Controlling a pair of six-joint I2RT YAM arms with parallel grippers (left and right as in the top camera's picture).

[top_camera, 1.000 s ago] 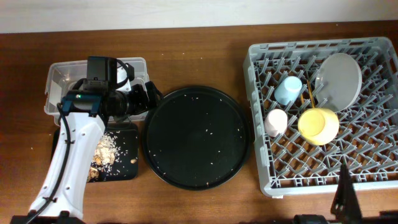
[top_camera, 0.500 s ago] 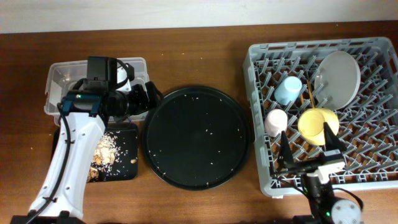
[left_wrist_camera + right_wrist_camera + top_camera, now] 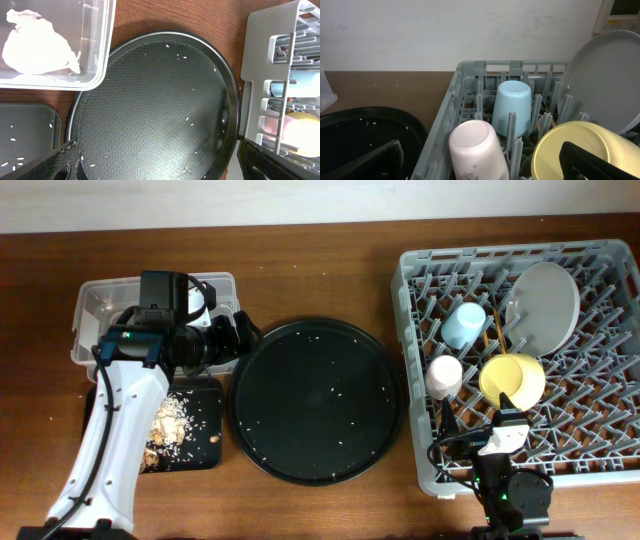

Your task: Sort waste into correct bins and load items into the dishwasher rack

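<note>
Plainly, left hand (image 3: 242, 340) and right hand (image 3: 479, 418) gape over wooden table (image 3: 300, 265), pale wall (image 3: 420, 30) behind.

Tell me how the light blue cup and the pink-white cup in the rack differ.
Colour: the light blue cup is pale blue, the pink-white cup pinkish white. Place: the light blue cup stands farther back in the dishwasher rack, near the white plate; the pink-white cup sits nearer the front. Both stand mouth down.

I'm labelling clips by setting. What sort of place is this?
Probably a staged dish-clearing bench: a large grey plastic dishwasher rack and a clear plastic box on a brown wooden table.
</note>
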